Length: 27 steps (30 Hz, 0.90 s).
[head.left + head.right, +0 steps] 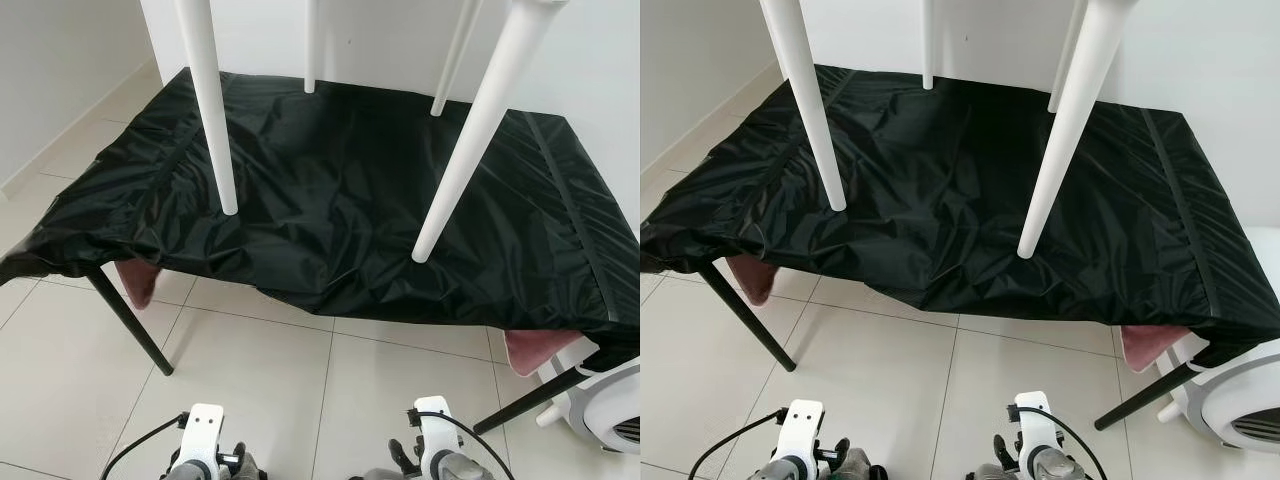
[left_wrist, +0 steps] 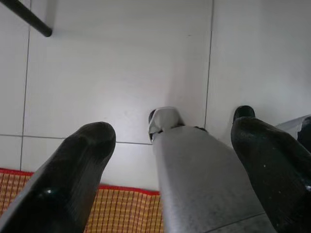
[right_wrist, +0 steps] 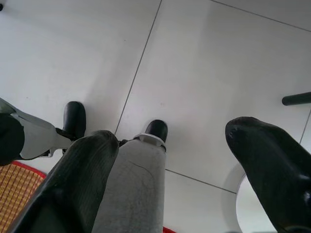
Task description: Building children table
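Children's table (image 1: 470,130) stands on a black-covered worktop (image 1: 330,210), its white legs reaching up out of view and angled slightly outward. Both grippers hang low over the floor tiles, left gripper (image 2: 170,165) and right gripper (image 3: 194,160) spread open, empty. Table lies ahead and above; the nearest leg is toward the right arm.

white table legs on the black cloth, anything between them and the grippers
Nothing visible blocks them. Both grippers, left and right, hang open over the floor tiles, below the black-covered table on which the white legs stand.
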{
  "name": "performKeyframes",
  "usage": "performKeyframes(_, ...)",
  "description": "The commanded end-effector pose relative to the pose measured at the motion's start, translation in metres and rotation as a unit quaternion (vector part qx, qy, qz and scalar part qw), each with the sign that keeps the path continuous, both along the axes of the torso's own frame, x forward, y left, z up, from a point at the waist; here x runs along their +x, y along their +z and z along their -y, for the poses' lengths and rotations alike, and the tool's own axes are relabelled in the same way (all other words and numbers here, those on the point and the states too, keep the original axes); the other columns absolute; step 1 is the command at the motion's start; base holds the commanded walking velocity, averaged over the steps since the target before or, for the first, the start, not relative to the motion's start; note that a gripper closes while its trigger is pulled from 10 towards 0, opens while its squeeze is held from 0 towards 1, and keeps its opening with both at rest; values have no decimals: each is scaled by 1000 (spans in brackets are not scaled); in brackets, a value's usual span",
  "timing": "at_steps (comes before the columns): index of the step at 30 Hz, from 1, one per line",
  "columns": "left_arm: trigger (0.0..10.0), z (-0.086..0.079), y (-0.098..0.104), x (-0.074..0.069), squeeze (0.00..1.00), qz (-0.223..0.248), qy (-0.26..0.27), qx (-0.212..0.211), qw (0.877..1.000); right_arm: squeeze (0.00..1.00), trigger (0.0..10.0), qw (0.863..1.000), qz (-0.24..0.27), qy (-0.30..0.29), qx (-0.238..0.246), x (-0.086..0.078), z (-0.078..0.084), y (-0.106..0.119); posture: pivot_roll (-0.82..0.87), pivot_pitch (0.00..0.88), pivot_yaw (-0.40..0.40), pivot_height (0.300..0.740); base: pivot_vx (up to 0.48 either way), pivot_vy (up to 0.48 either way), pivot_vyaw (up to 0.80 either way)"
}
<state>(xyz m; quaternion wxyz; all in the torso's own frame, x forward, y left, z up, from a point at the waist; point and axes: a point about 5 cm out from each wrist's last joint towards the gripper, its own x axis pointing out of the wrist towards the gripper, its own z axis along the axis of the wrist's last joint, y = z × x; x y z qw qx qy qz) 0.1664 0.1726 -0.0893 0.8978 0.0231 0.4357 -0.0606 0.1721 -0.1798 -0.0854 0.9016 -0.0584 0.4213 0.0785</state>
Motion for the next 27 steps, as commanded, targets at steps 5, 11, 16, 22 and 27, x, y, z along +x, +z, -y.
performKeyframes(5,10000,1,-1,1,0,-10,5,8,1000,0,10000,1000,-6,-12,-1,2,0,0,61,0,-16,740,0,0,0)
performKeyframes(11,10000,-2,1,5,0,-7,9,11,1000,0,10000,1000,-5,-12,-1,3,0,0,62,0,-20,740,0,0,0)
performKeyframes(16,10000,-1,1,4,0,-9,12,9,1000,0,10000,1000,-9,-11,-4,1,1,0,59,0,-24,740,0,0,0)
performKeyframes(22,10000,1,-1,1,0,-14,12,6,1000,0,10000,1000,-11,-12,-5,0,2,-1,57,0,-25,740,0,0,0)
performKeyframes(27,10000,2,-2,-1,0,-17,13,6,1000,0,10000,1000,-11,-12,-5,0,3,-1,54,0,-28,740,0,0,0)
